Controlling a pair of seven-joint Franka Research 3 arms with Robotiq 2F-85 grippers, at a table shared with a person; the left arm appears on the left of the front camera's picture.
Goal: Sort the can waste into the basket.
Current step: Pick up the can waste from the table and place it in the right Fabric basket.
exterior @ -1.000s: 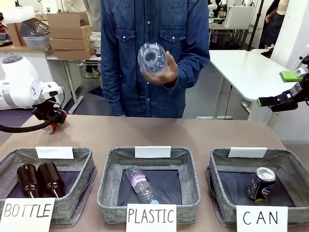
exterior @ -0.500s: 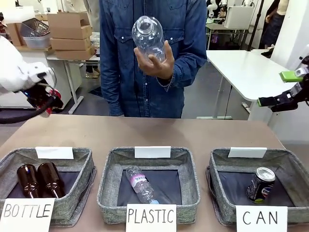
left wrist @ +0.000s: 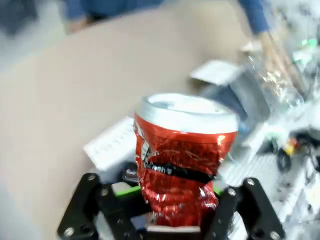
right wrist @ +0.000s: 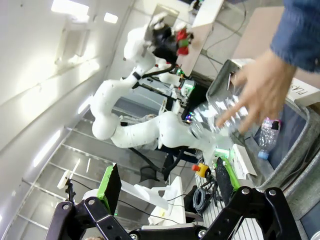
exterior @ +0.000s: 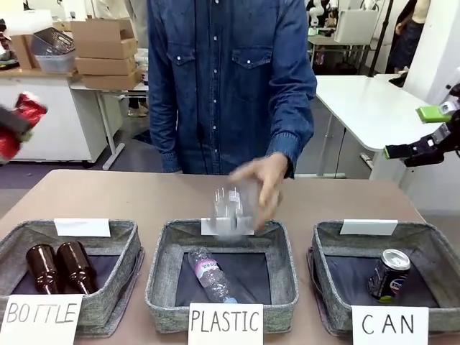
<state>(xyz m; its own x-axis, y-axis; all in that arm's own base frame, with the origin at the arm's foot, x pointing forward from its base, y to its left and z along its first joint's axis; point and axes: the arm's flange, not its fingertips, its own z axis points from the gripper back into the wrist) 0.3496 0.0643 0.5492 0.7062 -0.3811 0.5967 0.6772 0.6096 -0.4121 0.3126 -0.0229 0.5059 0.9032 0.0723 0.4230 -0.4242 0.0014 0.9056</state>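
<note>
A crushed red can (left wrist: 182,160) sits upright between the fingers of my left gripper (left wrist: 172,212), which is shut on it. From the front, that red can (exterior: 29,109) is a blur at the far left edge, raised well above the table with my left gripper (exterior: 11,131). The grey basket (exterior: 327,291) signed "CAN" stands at the front right, far from it, and holds a dark can (exterior: 388,274). My right gripper (exterior: 422,148) hangs open above and behind that basket. Its green-padded fingers (right wrist: 110,187) are spread with nothing between them.
A person's hand (exterior: 262,183) holds a clear plastic bottle (exterior: 233,207) just over the back rim of the middle "PLASTIC" basket (exterior: 162,287), which has another bottle inside. The left "BOTTLE" basket (exterior: 115,295) holds two brown glass bottles. Bare table lies behind the baskets.
My left arm rose from the table's back left, carrying the red can up and leftward. The person's hand came down with the clear bottle to the middle basket. My right arm stayed still.
</note>
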